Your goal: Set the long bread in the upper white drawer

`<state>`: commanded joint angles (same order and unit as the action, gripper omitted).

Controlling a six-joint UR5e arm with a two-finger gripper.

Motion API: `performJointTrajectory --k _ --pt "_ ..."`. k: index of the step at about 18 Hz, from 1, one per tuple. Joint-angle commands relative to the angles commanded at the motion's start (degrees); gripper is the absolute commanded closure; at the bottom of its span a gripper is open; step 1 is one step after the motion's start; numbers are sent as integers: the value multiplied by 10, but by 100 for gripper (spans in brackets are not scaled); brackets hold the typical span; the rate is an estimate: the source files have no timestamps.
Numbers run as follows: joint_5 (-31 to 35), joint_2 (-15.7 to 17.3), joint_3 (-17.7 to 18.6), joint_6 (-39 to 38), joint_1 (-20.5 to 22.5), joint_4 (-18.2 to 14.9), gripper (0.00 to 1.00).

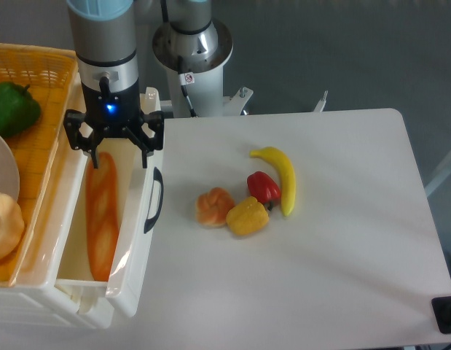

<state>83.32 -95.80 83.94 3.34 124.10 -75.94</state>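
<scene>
The long bread (pixel 103 216) is laid lengthwise inside the upper white drawer (pixel 135 251), aligned with the walls so it fits. The gripper (pixel 117 157) is held above its far end, fingers spread wide and nothing grasped, so the placing is judged done

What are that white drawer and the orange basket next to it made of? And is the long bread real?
The upper white drawer looks like glossy, slightly translucent plastic; its walls shine. The basket seems woven, plastic or wicker, showing a lattice pattern. The long bread looks like a smooth toy, probably plastic, though I cannot be sure.
</scene>
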Motion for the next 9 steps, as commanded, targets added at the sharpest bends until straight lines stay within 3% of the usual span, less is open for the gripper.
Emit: performJointTrajectory --k 2,4,9 --pt "2 0 -5 1 2 0 9" --pt "16 -3 -5 5 6 3 0" --pt "43 -18 -4 41 43 4 0"
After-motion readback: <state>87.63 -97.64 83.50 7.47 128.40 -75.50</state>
